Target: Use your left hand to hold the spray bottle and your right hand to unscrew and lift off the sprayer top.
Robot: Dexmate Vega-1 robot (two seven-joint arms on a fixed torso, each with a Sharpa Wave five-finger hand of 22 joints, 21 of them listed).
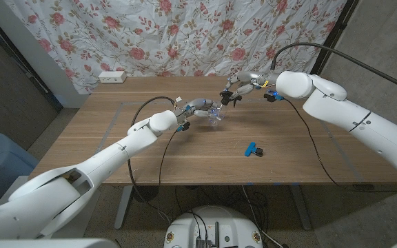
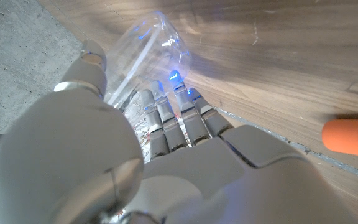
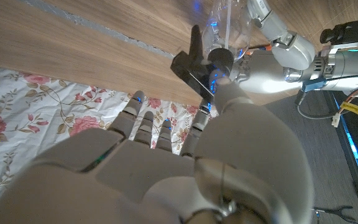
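A clear plastic spray bottle (image 1: 216, 116) is held tilted just above the middle of the table by my left hand (image 1: 200, 108). In the left wrist view its fingers (image 2: 173, 118) wrap around the clear bottle (image 2: 145, 46). My right hand (image 1: 244, 84) reaches in from the far right and pinches the black sprayer top (image 1: 226, 95) at the bottle's upper end. The right wrist view shows my right hand (image 3: 166, 155) with the thumb against the black sprayer top (image 3: 194, 62), the bottle (image 3: 227, 22) and my left hand (image 3: 281, 40) beyond. I cannot tell whether the top is still attached.
A small blue and black object (image 1: 253, 149) lies on the wooden table (image 1: 185, 162) toward the near right. A white power strip (image 1: 112, 76) sits at the far left corner. An orange cylinder (image 2: 350, 138) shows in the left wrist view. A floral curtain (image 1: 185, 34) hangs behind.
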